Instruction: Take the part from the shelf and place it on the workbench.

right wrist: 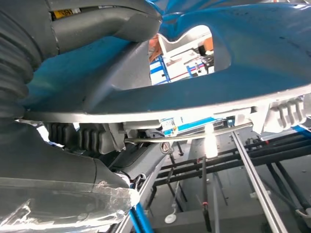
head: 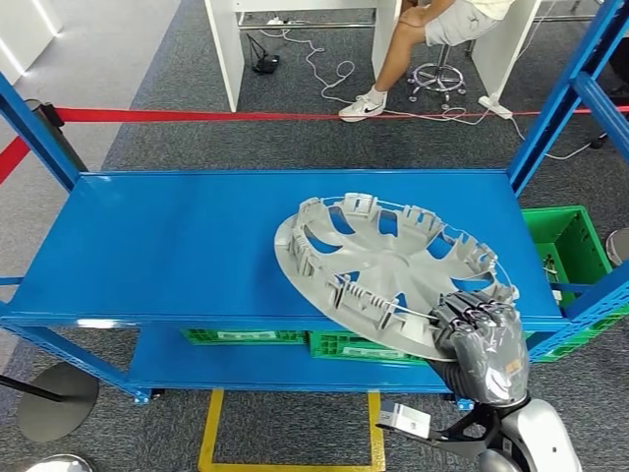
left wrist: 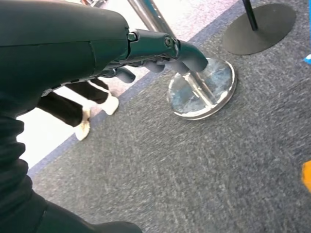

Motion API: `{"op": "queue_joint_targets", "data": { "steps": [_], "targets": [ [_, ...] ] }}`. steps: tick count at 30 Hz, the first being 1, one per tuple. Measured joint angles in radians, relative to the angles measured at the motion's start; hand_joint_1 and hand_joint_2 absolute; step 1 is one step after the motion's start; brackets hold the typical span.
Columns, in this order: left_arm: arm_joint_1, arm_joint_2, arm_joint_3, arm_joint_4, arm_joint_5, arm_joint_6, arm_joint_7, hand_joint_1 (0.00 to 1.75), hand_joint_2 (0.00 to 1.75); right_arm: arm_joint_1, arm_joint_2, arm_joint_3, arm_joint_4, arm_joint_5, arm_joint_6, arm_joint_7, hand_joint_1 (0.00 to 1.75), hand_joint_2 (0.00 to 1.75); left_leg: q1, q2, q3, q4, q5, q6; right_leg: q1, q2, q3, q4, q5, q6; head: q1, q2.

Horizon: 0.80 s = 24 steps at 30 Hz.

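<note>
The part is a grey plastic wheel cover point(head: 385, 270), inner side up, held tilted above the right half of the blue shelf point(head: 170, 246); its near edge juts past the shelf's front edge. My right hand point(head: 482, 339) grips that near rim from the front right. In the right wrist view the cover's rim point(right wrist: 183, 104) runs between my thumb point(right wrist: 106, 22) and the fingers point(right wrist: 84, 138) on the other side. My left hand point(left wrist: 154, 51) hangs above grey carpet, holding nothing, its fingers lightly curled.
Blue uprights point(head: 563, 98) frame the shelf at both ends. Green crates point(head: 571, 246) sit on the lower level and at the right. A red barrier tape point(head: 222, 116) runs behind the shelf. A seated person's leg point(head: 393, 59) is beyond it. Stanchion bases point(head: 55, 398) stand at the near left.
</note>
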Motion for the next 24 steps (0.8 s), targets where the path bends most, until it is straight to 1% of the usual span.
{"op": "queue_joint_targets", "data": {
  "steps": [1, 2, 3, 4, 5, 6, 7, 8, 9, 10, 11, 12, 13, 14, 15, 16, 17, 18, 19, 20, 21, 22, 23, 24],
  "targets": [
    [0.001, 0.000, 0.002, 0.000, 0.000, 0.000, 0.000, 0.00, 1.75, 0.000, 0.000, -0.001, 0.000, 0.000, 0.000, 0.000, 1.75, 1.75, 0.001, 0.002, -0.010, 0.015, -0.017, -0.002, 0.002, -0.001, -0.009, 0.001, 0.006, -0.010, -0.002, 0.000],
    [0.002, 0.000, 0.004, 0.001, 0.000, 0.000, 0.000, 0.00, 1.75, 0.001, 0.000, -0.001, 0.000, -0.001, 0.001, 0.000, 1.75, 1.75, 0.001, 0.005, -0.024, 0.048, -0.049, -0.002, 0.004, -0.003, -0.018, 0.001, 0.012, -0.020, -0.004, 0.000],
    [0.001, 0.000, 0.005, 0.001, 0.000, 0.000, 0.000, 0.00, 1.75, 0.000, 0.000, -0.002, -0.001, -0.003, 0.002, 0.000, 1.75, 1.75, 0.000, 0.007, -0.045, 0.102, -0.093, -0.002, 0.007, -0.006, -0.027, 0.000, 0.018, -0.030, -0.006, 0.000],
    [0.000, 0.000, 0.006, 0.001, 0.000, 0.000, 0.000, 0.00, 1.75, 0.000, 0.000, -0.002, -0.001, -0.005, 0.003, 0.000, 1.75, 1.75, -0.003, 0.007, -0.067, 0.169, -0.137, 0.000, 0.011, -0.009, -0.036, 0.000, 0.024, -0.037, -0.007, 0.000],
    [-0.001, -0.001, 0.007, 0.001, 0.000, 0.000, 0.000, 0.00, 1.75, 0.001, 0.001, -0.002, -0.001, -0.009, 0.005, -0.001, 1.75, 1.75, -0.005, 0.007, -0.086, 0.232, -0.170, 0.003, 0.016, -0.012, -0.044, 0.001, 0.030, -0.043, -0.007, 0.000],
    [-0.001, -0.001, 0.008, 0.001, 0.000, 0.000, 0.000, 0.00, 1.75, 0.001, 0.001, -0.002, 0.000, -0.012, 0.007, -0.002, 1.75, 1.75, -0.008, 0.007, -0.093, 0.272, -0.184, 0.007, 0.020, -0.014, -0.052, 0.001, 0.036, -0.047, -0.007, 0.000],
    [-0.001, -0.001, 0.009, 0.001, 0.000, 0.000, 0.000, 0.00, 1.75, 0.001, 0.001, -0.002, 0.000, -0.016, 0.009, -0.003, 1.75, 1.75, -0.012, 0.007, -0.083, 0.277, -0.179, 0.013, 0.025, -0.015, -0.059, 0.001, 0.042, -0.050, -0.007, 0.000],
    [-0.001, -0.001, 0.010, 0.001, 0.000, 0.000, 0.000, 0.00, 1.75, 0.001, 0.001, -0.002, -0.001, -0.020, 0.011, -0.004, 1.75, 1.75, -0.016, 0.007, -0.054, 0.244, -0.156, 0.020, 0.028, -0.016, -0.066, 0.001, 0.048, -0.050, -0.006, 0.000],
    [-0.002, -0.001, 0.011, 0.001, 0.000, 0.001, 0.001, 0.00, 1.75, 0.000, 0.001, -0.002, -0.001, -0.023, 0.012, -0.005, 1.75, 1.75, -0.022, 0.007, -0.011, 0.184, -0.128, 0.029, 0.030, -0.016, -0.071, 0.001, 0.054, -0.049, -0.006, 0.000],
    [-0.003, -0.001, 0.011, 0.001, -0.001, 0.001, 0.001, 0.00, 1.75, 0.001, 0.001, -0.002, -0.001, -0.025, 0.012, -0.006, 1.75, 1.75, -0.028, 0.007, 0.037, 0.113, -0.108, 0.038, 0.032, -0.016, -0.075, 0.001, 0.059, -0.047, -0.006, 0.000],
    [-0.004, -0.001, 0.012, 0.001, -0.001, 0.001, 0.001, 0.00, 1.75, 0.001, 0.001, -0.002, -0.002, -0.027, 0.012, -0.007, 1.75, 1.75, -0.032, 0.007, 0.075, 0.051, -0.096, 0.043, 0.033, -0.016, -0.079, 0.001, 0.065, -0.043, -0.006, 0.000],
    [-0.006, -0.001, 0.012, 0.001, -0.001, 0.002, 0.001, 0.00, 1.75, 0.001, 0.002, -0.002, -0.004, -0.028, 0.012, -0.007, 1.75, 1.75, -0.036, 0.007, 0.097, 0.011, -0.093, 0.045, 0.033, -0.017, -0.081, 0.000, 0.072, -0.039, -0.006, 0.000],
    [-0.007, -0.001, 0.012, 0.001, -0.001, 0.002, 0.001, 0.00, 1.75, 0.000, 0.002, -0.003, -0.005, -0.030, 0.012, -0.008, 1.75, 1.75, -0.038, 0.007, 0.105, -0.009, -0.093, 0.045, 0.032, -0.018, -0.083, -0.002, 0.079, -0.032, -0.006, 0.000],
    [-0.008, -0.001, 0.013, 0.001, -0.001, 0.002, 0.001, 0.00, 1.75, 0.000, 0.002, -0.003, -0.006, -0.031, 0.012, -0.008, 1.75, 1.75, -0.038, 0.007, 0.102, -0.016, -0.086, 0.045, 0.032, -0.018, -0.084, -0.006, 0.089, -0.026, -0.006, 0.000],
    [-0.008, -0.002, 0.013, 0.001, -0.001, 0.002, 0.001, 0.00, 1.75, 0.001, 0.002, -0.003, -0.006, -0.031, 0.012, -0.009, 1.75, 1.75, -0.037, 0.008, 0.096, -0.019, -0.077, 0.047, 0.031, -0.018, -0.087, -0.008, 0.092, -0.020, -0.006, 0.000],
    [-0.008, -0.002, 0.013, 0.001, -0.001, 0.002, 0.001, 0.00, 1.75, 0.001, 0.003, -0.003, -0.007, -0.032, 0.012, -0.009, 1.75, 1.75, -0.035, 0.009, 0.090, -0.023, -0.068, 0.050, 0.031, -0.017, -0.094, -0.002, 0.081, -0.015, -0.005, 0.000],
    [-0.008, -0.003, 0.013, 0.001, -0.001, 0.002, 0.001, 0.00, 1.75, 0.002, 0.003, -0.004, -0.008, -0.032, 0.012, -0.009, 1.75, 1.75, -0.032, 0.011, 0.082, -0.026, -0.057, 0.055, 0.030, -0.017, -0.105, 0.022, 0.052, -0.010, -0.004, 0.000],
    [-0.008, -0.004, 0.013, 0.001, -0.001, 0.002, 0.001, 0.00, 1.75, 0.002, 0.003, -0.004, -0.008, -0.032, 0.013, -0.009, 1.75, 1.75, -0.031, 0.012, 0.073, -0.026, -0.048, 0.059, 0.029, -0.017, -0.120, 0.067, 0.008, -0.006, -0.003, 0.000],
    [-0.008, -0.005, 0.014, 0.001, -0.001, 0.002, 0.001, 0.00, 1.75, 0.002, 0.004, -0.004, -0.008, -0.032, 0.013, -0.009, 1.75, 1.75, -0.031, 0.013, 0.062, -0.026, -0.039, 0.062, 0.029, -0.018, -0.136, 0.127, -0.040, -0.002, -0.001, 0.000],
    [-0.008, -0.005, 0.014, 0.001, -0.001, 0.002, 0.001, 0.00, 1.75, 0.001, 0.004, -0.004, -0.008, -0.033, 0.013, -0.009, 1.75, 1.75, -0.031, 0.014, 0.051, -0.026, -0.030, 0.064, 0.028, -0.018, -0.149, 0.191, -0.077, 0.001, -0.001, 0.000],
    [-0.008, -0.005, 0.014, 0.001, -0.001, 0.002, 0.001, 0.00, 1.75, 0.001, 0.004, -0.004, -0.008, -0.033, 0.013, -0.009, 1.75, 1.75, -0.032, 0.014, 0.040, -0.025, -0.021, 0.063, 0.028, -0.018, -0.153, 0.238, -0.093, 0.004, -0.001, 0.000],
    [-0.008, -0.005, 0.014, 0.001, -0.001, 0.002, 0.001, 0.00, 1.75, 0.002, 0.004, -0.004, -0.008, -0.033, 0.014, -0.009, 1.75, 1.75, -0.032, 0.015, 0.028, -0.025, -0.011, 0.062, 0.028, -0.018, -0.145, 0.258, -0.087, 0.005, -0.001, 0.000],
    [-0.008, -0.005, 0.014, 0.001, -0.001, 0.002, 0.001, 0.00, 1.75, 0.001, 0.004, -0.004, -0.008, -0.034, 0.014, -0.010, 1.75, 1.75, -0.032, 0.015, 0.017, -0.025, -0.002, 0.061, 0.028, -0.018, -0.119, 0.240, -0.063, 0.005, -0.001, 0.000],
    [-0.008, -0.005, 0.014, 0.001, -0.001, 0.002, 0.001, 0.00, 1.75, 0.001, 0.004, -0.004, -0.008, -0.036, 0.014, -0.011, 1.75, 1.75, -0.032, 0.015, 0.007, -0.024, 0.007, 0.058, 0.028, -0.018, -0.075, 0.189, -0.034, 0.004, -0.001, 0.000]
  ]
}}
